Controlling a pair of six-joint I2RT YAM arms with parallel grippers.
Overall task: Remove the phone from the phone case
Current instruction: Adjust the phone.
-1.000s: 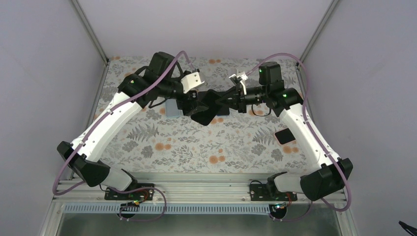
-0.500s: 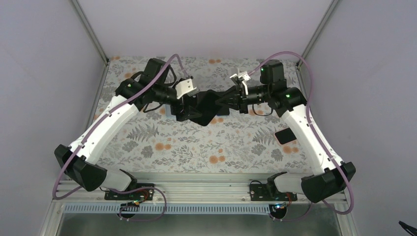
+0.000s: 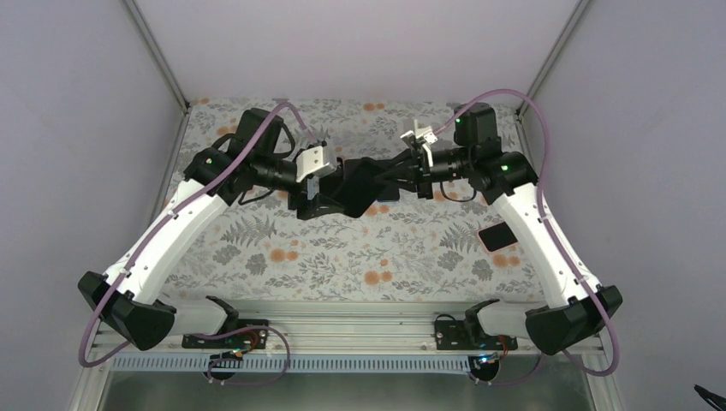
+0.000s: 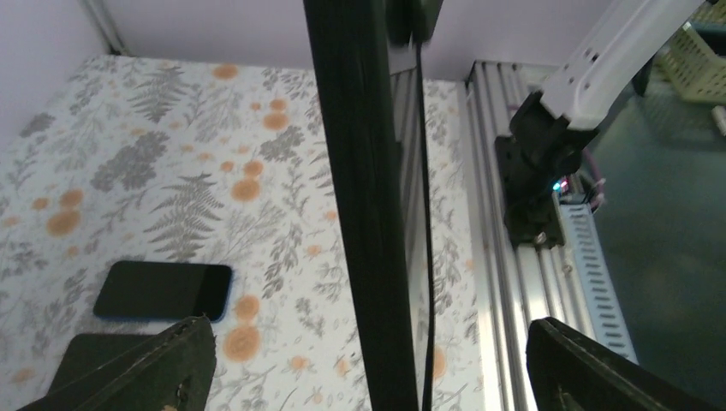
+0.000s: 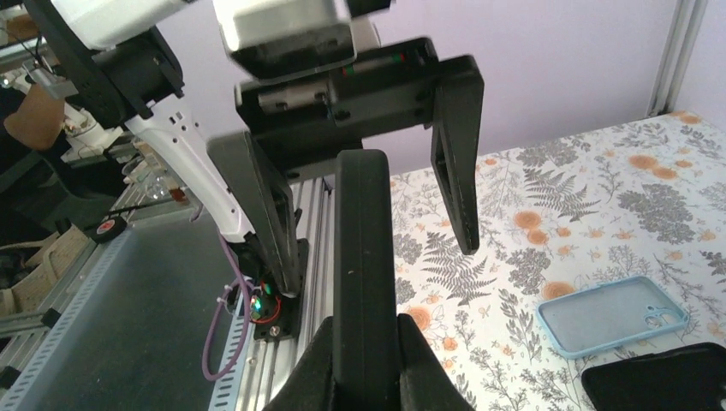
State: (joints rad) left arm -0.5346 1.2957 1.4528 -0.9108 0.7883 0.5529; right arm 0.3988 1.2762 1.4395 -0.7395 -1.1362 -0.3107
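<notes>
Phone case (image 3: 364,184) from above: a flat black slab held off the table (image 3: 282,248), toward the back, between both arms. The right gripper (image 3: 401,171) pinches its right edge; the left gripper (image 3: 330,193) sits at its other side. Left wrist: the slab stands edge-on, thin and dark, between fingers (image 4: 163,368) spread wide (neither touches it). Right wrist: fingers (image 5: 318,366) clamp its thick rounded edge.

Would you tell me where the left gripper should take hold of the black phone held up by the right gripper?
The free end of the phone, across its two flat faces, coming head-on from opposite the right gripper. It is thin, held edge-on, and the open left gripper straddles it.
</notes>
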